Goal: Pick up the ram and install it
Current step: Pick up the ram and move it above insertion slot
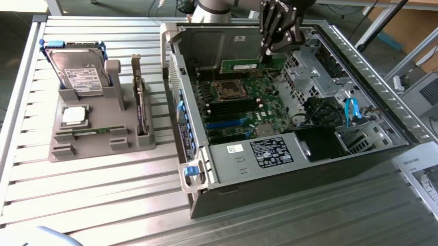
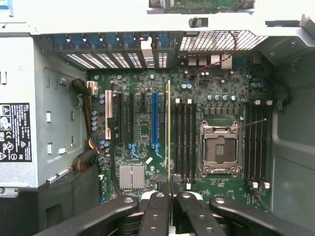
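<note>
Item: ram (image 1: 239, 65), one long, narrow, thin green circuit-board stick, clamped near its middle between the fingers of the tool (image 1: 269, 53), one end reaching toward the exterior view's left. Pose: on edge, long side level, held above the motherboard (image 1: 236, 110) in the far part of the open computer case (image 1: 287, 179). From the wrist the ram (image 2: 169, 128) shows edge-on as a thin pale-green line, parallel to the black memory slots (image 2: 185, 140) just beside it.
</note>
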